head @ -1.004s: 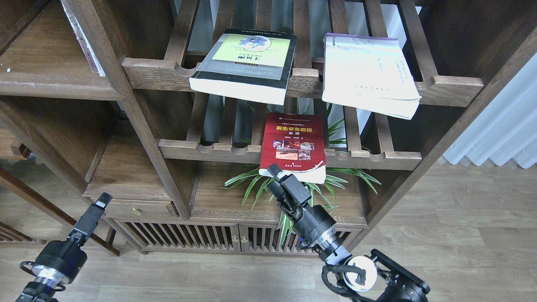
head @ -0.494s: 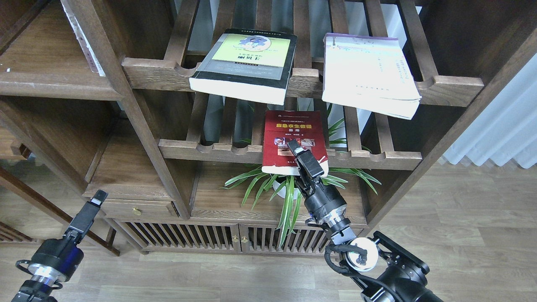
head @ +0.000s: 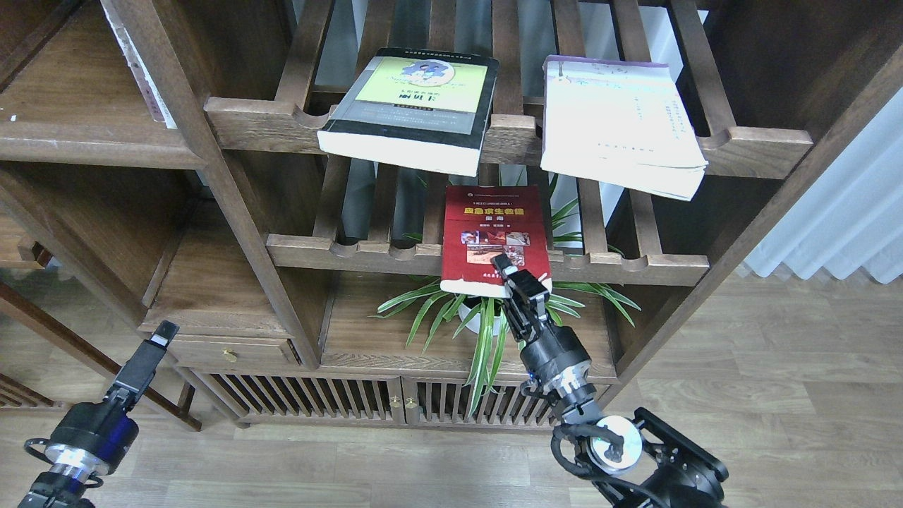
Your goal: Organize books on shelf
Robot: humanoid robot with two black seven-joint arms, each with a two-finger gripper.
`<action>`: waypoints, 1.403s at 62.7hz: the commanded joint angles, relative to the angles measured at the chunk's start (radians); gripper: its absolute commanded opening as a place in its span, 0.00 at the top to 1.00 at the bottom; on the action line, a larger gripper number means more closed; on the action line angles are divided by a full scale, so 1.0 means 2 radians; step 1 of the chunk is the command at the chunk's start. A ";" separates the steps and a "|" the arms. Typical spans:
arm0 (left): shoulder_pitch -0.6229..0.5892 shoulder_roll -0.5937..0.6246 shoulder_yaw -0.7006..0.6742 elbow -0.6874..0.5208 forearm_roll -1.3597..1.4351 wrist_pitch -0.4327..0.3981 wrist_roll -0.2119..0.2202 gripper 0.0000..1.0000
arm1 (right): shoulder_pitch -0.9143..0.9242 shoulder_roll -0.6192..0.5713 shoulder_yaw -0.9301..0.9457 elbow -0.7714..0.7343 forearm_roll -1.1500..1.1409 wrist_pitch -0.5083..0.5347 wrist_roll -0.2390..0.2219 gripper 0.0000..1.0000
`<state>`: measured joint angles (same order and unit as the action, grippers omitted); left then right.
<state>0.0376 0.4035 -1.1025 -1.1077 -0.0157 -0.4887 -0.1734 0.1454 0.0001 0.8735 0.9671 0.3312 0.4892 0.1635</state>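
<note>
The red book (head: pixel 495 236) lies flat on the lower slatted rack (head: pixel 635 267), and its near edge hangs over the scalloped front rail. The right end effector (head: pixel 520 276) is at this near edge, at the bottom right corner of the cover, and its fingers are set to close, but I cannot tell if they are pinching the book. Under it stands a green plant (head: pixel 487 317) on a solid plank.

The black-and-green book (head: pixel 413 106) and the white book (head: pixel 621 123) lie side by side on the upper slatted rack (head: pixel 762 144), both hanging over its front rail.

The left end effector (head: pixel 159 337) is low on the left, well apart from all books, and looks pressed together. The solid dark shelf (head: pixel 63 134) is at the upper left.
</note>
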 commanded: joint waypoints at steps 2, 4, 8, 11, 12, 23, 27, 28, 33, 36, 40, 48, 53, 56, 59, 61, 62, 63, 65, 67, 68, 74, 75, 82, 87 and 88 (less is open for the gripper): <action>-0.005 0.000 0.001 0.000 -0.001 0.000 0.000 0.00 | -0.013 0.000 -0.007 0.009 -0.004 0.000 -0.007 0.95; -0.007 0.000 0.001 0.000 0.000 0.000 0.000 0.00 | -0.014 0.000 -0.007 0.010 -0.004 0.000 -0.007 0.95; -0.008 0.002 0.001 0.000 -0.001 0.000 0.000 0.00 | -0.021 0.000 -0.007 0.023 -0.003 0.000 -0.007 0.95; -0.006 0.002 0.001 0.000 -0.001 0.000 0.001 0.00 | -0.028 0.000 -0.007 0.036 -0.004 0.000 -0.008 0.95; -0.006 0.002 0.001 0.000 -0.001 0.000 0.002 0.00 | -0.030 0.000 -0.008 0.041 -0.004 0.000 -0.008 0.95; -0.007 0.000 0.012 0.000 0.000 0.000 0.008 0.00 | -0.086 0.000 -0.017 0.084 -0.020 0.000 -0.028 0.95; -0.007 -0.005 0.019 -0.001 0.000 0.000 0.011 0.00 | -0.103 0.000 -0.027 0.089 -0.030 0.000 -0.034 0.95; -0.007 -0.005 0.020 -0.002 0.000 0.000 0.011 0.00 | -0.104 0.000 -0.028 0.090 -0.031 0.000 -0.035 0.95; -0.007 -0.007 0.041 -0.002 -0.001 0.000 0.012 0.00 | -0.123 0.000 -0.039 0.098 -0.044 0.000 -0.043 0.95; -0.007 -0.008 0.052 -0.005 -0.001 0.000 0.010 0.00 | -0.133 0.000 -0.045 0.103 -0.052 0.000 -0.048 0.95; -0.003 -0.012 0.062 -0.008 -0.001 0.000 0.009 0.00 | -0.144 0.000 -0.050 0.108 -0.062 0.000 -0.051 0.95; -0.001 -0.025 0.084 -0.011 -0.009 0.000 0.009 0.00 | -0.160 0.000 -0.054 0.108 -0.070 0.000 -0.054 0.95; -0.002 -0.035 0.100 -0.012 -0.028 0.000 0.009 0.00 | -0.168 0.000 -0.062 0.108 -0.072 0.000 -0.063 0.95; -0.002 -0.039 0.110 -0.013 -0.038 0.000 0.009 0.00 | -0.170 0.000 -0.065 0.108 -0.073 0.000 -0.069 0.95; -0.003 -0.042 0.121 -0.014 -0.047 0.000 0.009 0.00 | -0.172 0.000 -0.066 0.107 -0.074 0.000 -0.073 0.95; -0.003 -0.044 0.129 -0.015 -0.050 0.000 0.009 0.00 | -0.174 0.000 -0.068 0.107 -0.075 0.000 -0.076 0.95; -0.003 -0.045 0.131 -0.015 -0.050 0.000 0.009 0.00 | -0.175 0.000 -0.069 0.107 -0.076 0.000 -0.077 0.95; -0.003 -0.050 0.142 -0.015 -0.052 0.000 0.007 0.00 | -0.177 0.000 -0.069 0.105 -0.080 0.000 -0.082 0.95; -0.003 -0.052 0.143 -0.016 -0.052 0.000 0.005 0.00 | -0.178 0.000 -0.069 0.103 -0.080 0.000 -0.083 0.95; -0.003 -0.056 0.145 -0.017 -0.053 0.000 0.005 0.00 | -0.178 0.000 -0.069 0.102 -0.082 0.000 -0.085 0.95; -0.003 -0.058 0.145 -0.018 -0.053 0.000 0.004 0.00 | -0.178 0.000 -0.070 0.102 -0.082 0.000 -0.086 0.95; -0.002 -0.063 0.149 -0.030 -0.052 0.000 0.005 0.00 | -0.178 0.000 -0.075 0.099 -0.083 0.000 -0.091 0.95; -0.002 -0.064 0.151 -0.031 -0.052 0.000 0.005 0.00 | -0.178 0.000 -0.075 0.099 -0.083 0.000 -0.092 0.95; -0.007 -0.073 0.172 -0.032 -0.053 0.000 0.003 0.00 | -0.179 0.000 -0.077 0.099 -0.083 0.000 -0.098 0.95; -0.008 -0.087 0.180 -0.036 -0.052 0.000 0.003 0.00 | -0.179 0.000 -0.077 0.098 -0.083 0.000 -0.101 0.95; -0.008 -0.088 0.181 -0.036 -0.053 0.000 0.003 0.00 | -0.180 0.000 -0.077 0.098 -0.083 0.000 -0.102 0.95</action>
<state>0.0259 0.2578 -0.7654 -1.1716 -0.1202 -0.4887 -0.1659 -0.2113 0.0000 0.7202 1.1644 0.1655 0.4884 -0.0301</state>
